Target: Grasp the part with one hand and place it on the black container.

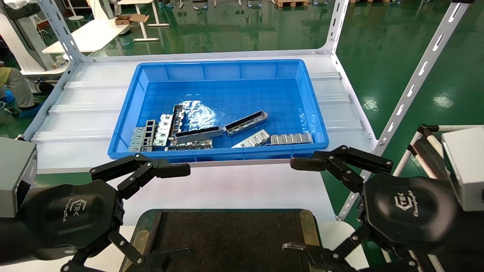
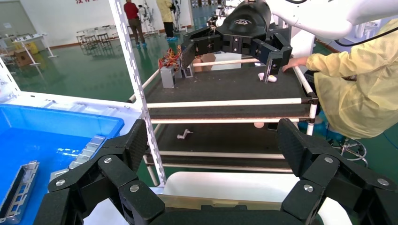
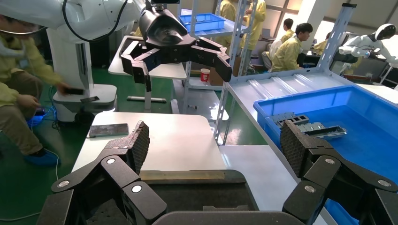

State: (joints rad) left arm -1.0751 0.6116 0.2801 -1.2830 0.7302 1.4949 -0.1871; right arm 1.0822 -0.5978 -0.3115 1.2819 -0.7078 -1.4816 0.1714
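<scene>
Head view shows both grippers, left (image 1: 160,215) and right (image 1: 298,206), jaws spread and empty over the black container (image 1: 227,238). The part (image 1: 245,123) lies in the blue bin (image 1: 217,70); reaching for it comes next.

I see a white worktop (image 1: 94,113) with ribbed raised bands running along its left and right portions, framed by white slotted uprights (image 1: 416,81) at its corners. A blue plastic bin (image 1: 124,124) rests directly on the worktop, roughly centred and reaching close to the near edge. I note bare white surface on both sides of the bin and behind it. A lower white surface (image 1: 234,187) sits nearer to me, below the near edge of the worktop. The black container (image 1: 227,238) lies flat on this lower surface, with brass-coloured strips (image 1: 308,228) at its left and right sides.
</scene>
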